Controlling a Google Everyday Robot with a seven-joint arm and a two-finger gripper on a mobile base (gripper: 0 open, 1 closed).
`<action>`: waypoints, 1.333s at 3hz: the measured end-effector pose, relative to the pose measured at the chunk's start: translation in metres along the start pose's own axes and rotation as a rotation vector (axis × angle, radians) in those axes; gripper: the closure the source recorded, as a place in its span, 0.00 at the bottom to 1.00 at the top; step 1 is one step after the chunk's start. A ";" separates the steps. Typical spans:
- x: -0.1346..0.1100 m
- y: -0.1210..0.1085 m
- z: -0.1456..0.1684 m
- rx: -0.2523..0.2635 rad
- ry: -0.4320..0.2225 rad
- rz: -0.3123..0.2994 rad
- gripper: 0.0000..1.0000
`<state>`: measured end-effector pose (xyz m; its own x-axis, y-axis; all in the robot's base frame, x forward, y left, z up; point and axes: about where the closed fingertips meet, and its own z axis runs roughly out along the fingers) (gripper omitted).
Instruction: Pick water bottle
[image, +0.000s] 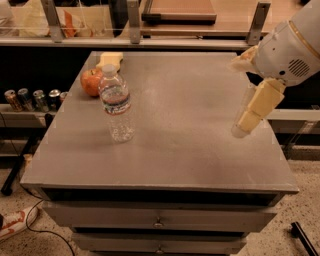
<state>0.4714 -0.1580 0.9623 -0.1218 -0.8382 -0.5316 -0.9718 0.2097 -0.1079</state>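
The water bottle (116, 105) stands upright on the left part of the grey table (185, 105). It is clear and ribbed, with a white cap and a white label with red and blue bands. My gripper (243, 126) hangs from the white arm over the table's right side, well to the right of the bottle and apart from it. It holds nothing that I can see.
A red apple (91, 81) sits just behind the bottle to its left, with a pale yellow object (110, 59) behind it. Several cans (31, 99) stand on a low shelf left of the table. Drawers (159, 220) run below the table's front edge.
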 end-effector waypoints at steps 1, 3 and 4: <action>-0.029 0.006 0.020 -0.068 -0.192 0.062 0.00; -0.049 0.012 0.015 -0.092 -0.258 0.062 0.00; -0.065 0.008 0.033 -0.089 -0.313 0.073 0.00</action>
<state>0.4777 -0.0854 0.9683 -0.1373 -0.6243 -0.7690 -0.9782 0.2074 0.0063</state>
